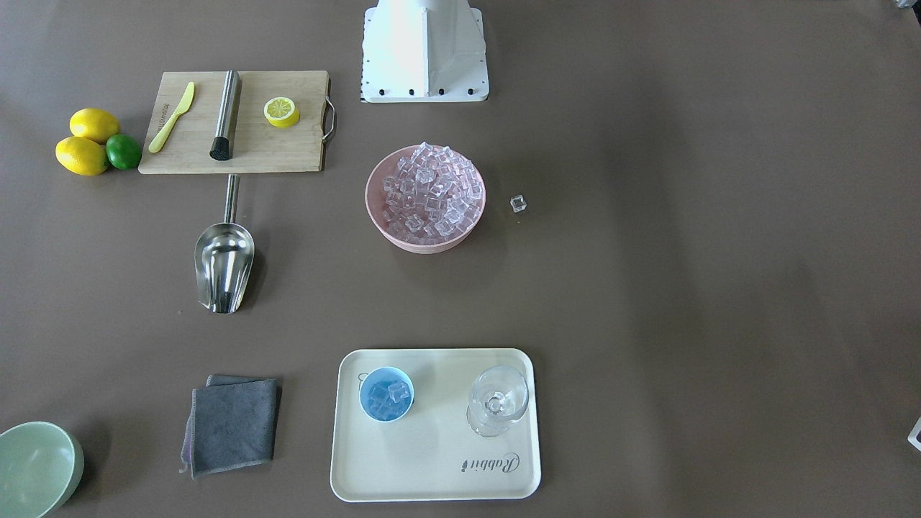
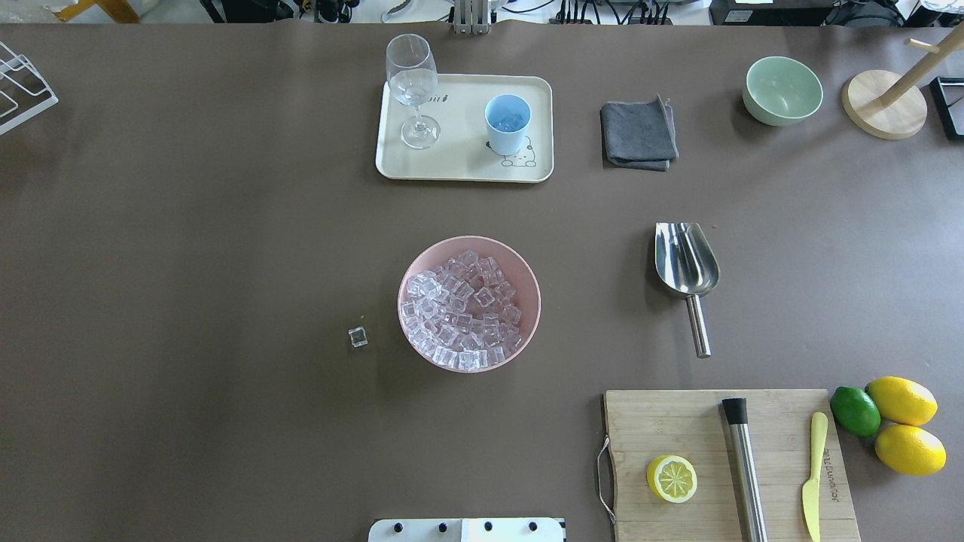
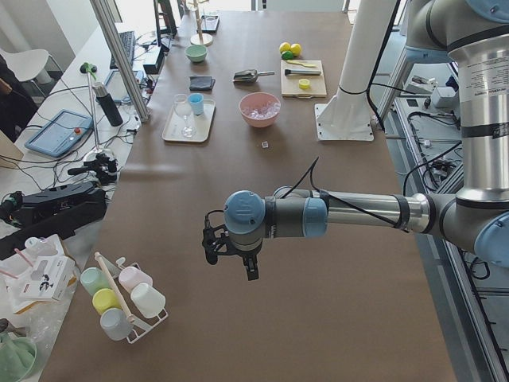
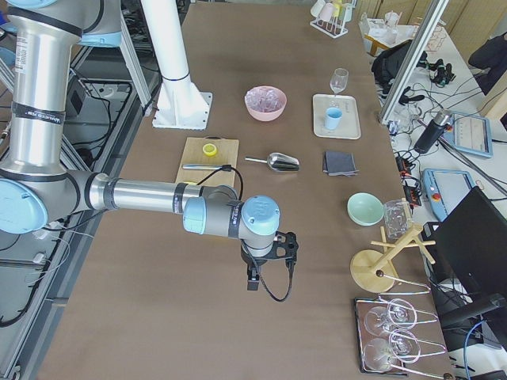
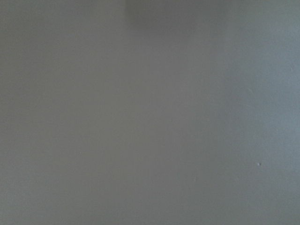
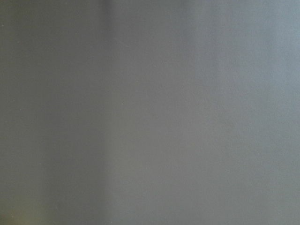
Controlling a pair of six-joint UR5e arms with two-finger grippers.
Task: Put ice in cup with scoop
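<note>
The ice point(image 1: 429, 188) fills a pink bowl point(image 2: 527, 282) at the table's middle. One stray cube point(image 2: 358, 337) lies on the table beside the bowl. The light-blue cup point(image 1: 386, 394) stands on the cream tray point(image 1: 439, 467) with a few cubes inside; it also shows in the overhead view point(image 2: 507, 123). The steel scoop point(image 1: 224, 255) lies flat and empty on the table point(image 2: 685, 260). My left gripper point(image 3: 251, 269) and right gripper point(image 4: 252, 279) hang over bare table far from these things. They show only in the side views, and both are open.
A clear stemmed glass point(image 2: 412, 83) stands on the tray. A cutting board point(image 2: 678, 421) holds a lemon half point(image 2: 671, 478), a steel cylinder point(image 2: 744, 470) and a yellow knife point(image 2: 812, 474). Lemons and a lime point(image 2: 855, 410), a grey cloth point(image 2: 638, 134) and a green bowl point(image 2: 782, 90) lie around.
</note>
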